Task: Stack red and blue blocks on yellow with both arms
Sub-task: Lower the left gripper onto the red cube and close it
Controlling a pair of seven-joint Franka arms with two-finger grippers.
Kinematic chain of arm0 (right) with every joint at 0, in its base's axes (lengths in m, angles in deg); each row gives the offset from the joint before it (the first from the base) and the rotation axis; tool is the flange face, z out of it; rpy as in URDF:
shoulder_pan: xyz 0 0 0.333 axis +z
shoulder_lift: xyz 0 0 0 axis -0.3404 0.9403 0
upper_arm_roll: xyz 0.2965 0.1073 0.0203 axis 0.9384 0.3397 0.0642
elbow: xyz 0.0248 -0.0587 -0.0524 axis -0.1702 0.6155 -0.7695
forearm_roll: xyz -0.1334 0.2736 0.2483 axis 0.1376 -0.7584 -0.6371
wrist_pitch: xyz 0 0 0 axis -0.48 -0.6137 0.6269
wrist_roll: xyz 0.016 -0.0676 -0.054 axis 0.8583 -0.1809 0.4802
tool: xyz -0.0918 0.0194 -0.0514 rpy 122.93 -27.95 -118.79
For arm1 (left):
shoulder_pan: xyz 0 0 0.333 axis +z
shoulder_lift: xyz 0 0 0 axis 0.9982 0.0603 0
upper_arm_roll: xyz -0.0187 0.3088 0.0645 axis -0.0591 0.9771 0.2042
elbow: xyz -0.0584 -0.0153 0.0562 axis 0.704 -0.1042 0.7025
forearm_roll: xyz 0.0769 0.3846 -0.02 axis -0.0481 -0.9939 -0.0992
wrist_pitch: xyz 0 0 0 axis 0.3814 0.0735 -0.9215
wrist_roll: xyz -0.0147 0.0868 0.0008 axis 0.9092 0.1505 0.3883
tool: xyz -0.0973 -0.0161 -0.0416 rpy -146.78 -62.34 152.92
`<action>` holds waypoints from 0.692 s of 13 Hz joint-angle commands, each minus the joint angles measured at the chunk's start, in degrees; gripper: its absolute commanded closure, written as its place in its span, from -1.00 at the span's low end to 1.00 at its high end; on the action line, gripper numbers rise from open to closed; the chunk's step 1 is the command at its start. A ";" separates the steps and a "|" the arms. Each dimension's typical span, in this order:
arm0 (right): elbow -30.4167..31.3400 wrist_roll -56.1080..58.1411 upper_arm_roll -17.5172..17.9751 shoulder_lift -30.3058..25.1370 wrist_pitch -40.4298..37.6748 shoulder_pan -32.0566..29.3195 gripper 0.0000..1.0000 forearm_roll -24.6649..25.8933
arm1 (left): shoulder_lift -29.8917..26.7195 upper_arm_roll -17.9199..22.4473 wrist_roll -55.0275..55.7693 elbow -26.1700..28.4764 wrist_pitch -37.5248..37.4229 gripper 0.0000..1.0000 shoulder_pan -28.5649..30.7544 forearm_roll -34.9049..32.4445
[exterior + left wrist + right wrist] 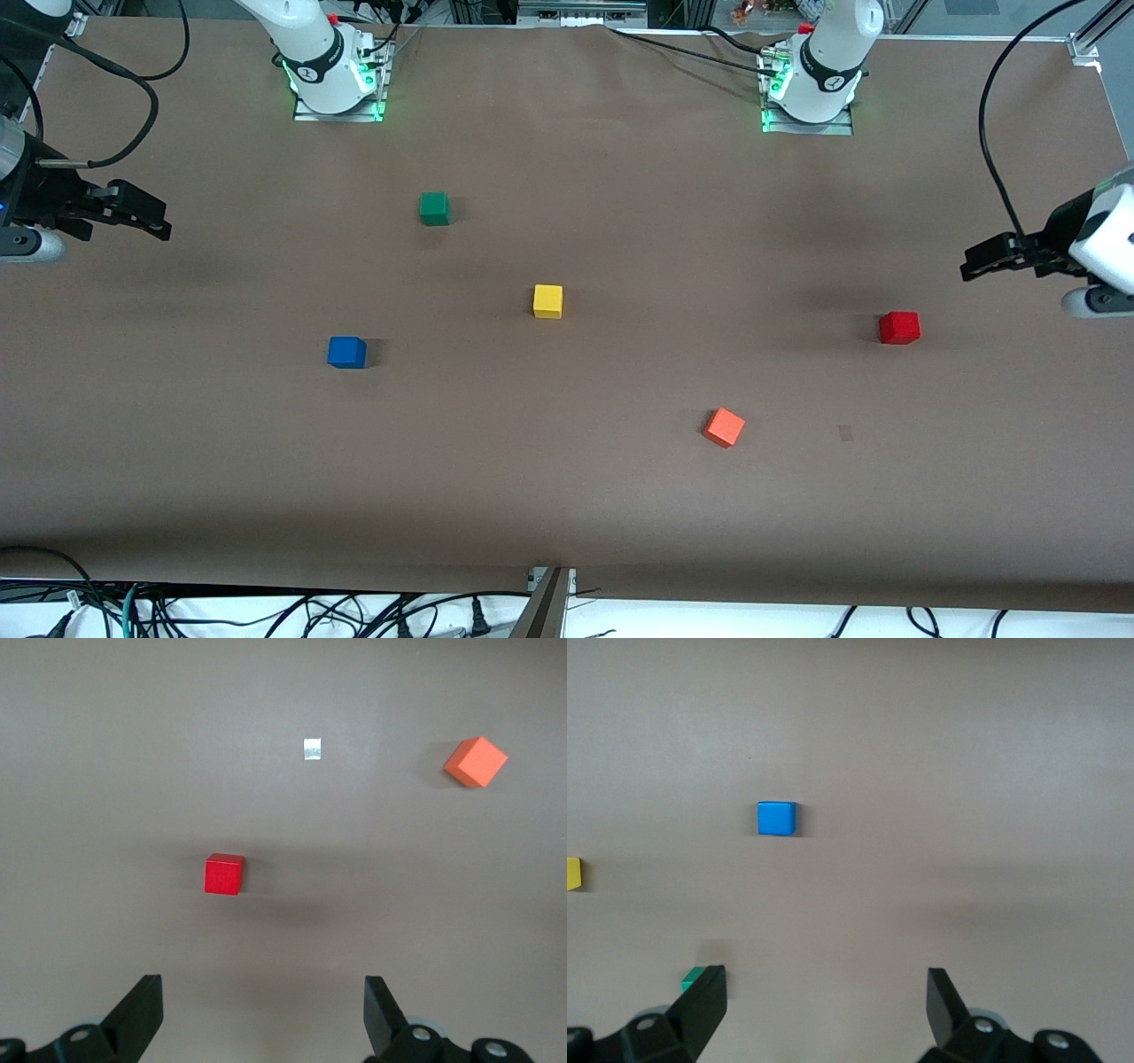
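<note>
The yellow cube (547, 301) sits near the middle of the table. The blue cube (346, 352) lies toward the right arm's end, a little nearer the front camera than the yellow one; it also shows in the right wrist view (776, 818). The red cube (899, 327) lies toward the left arm's end and shows in the left wrist view (224, 874). My left gripper (974, 262) (263, 1010) is open and empty, up in the air at that end of the table. My right gripper (155, 220) (826, 1005) is open and empty, up in the air at its end.
An orange cube (725, 427) (476, 761) lies nearer the front camera than the red one. A green cube (434, 208) (693, 975) lies farther from the camera than the yellow one. A small pale patch (845, 432) (312, 750) marks the brown table cover (567, 496).
</note>
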 commanded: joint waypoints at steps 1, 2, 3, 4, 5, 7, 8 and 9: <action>-1.84 0.29 0.34 0.62 -0.41 -0.42 -1.00 0.45 | 3.26 0.44 -1.54 -2.09 -0.30 -1.00 0.53 -0.21; -1.84 0.29 0.34 0.62 -0.41 -0.24 -1.00 1.32 | 4.48 0.44 -1.71 -2.09 1.18 -1.00 2.53 -0.30; -1.84 0.20 0.51 0.62 -0.41 -0.06 -1.00 2.20 | 5.36 0.44 -4.06 -1.48 3.11 -1.00 4.03 -0.13; -1.84 0.29 0.60 0.62 -0.41 -0.06 -1.00 2.30 | 7.03 0.44 -7.65 -1.13 4.96 -1.00 4.74 -0.13; -1.84 0.46 0.69 0.62 -0.41 -0.06 -1.00 2.30 | 8.70 0.44 -9.87 -0.69 6.72 -1.00 5.71 -0.04; -1.75 0.47 0.69 0.62 -0.50 -0.06 -1.00 2.30 | 11.51 0.44 -10.33 2.46 12.94 -1.00 7.64 -0.13; -1.75 0.47 0.69 0.62 -0.50 0.02 -1.00 2.30 | 12.48 0.44 -11.02 5.09 17.24 -1.00 8.08 -0.13; -1.84 0.47 0.69 0.62 -0.50 -0.06 -1.00 2.21 | 12.93 0.44 -12.25 8.16 21.98 -1.00 8.26 -0.13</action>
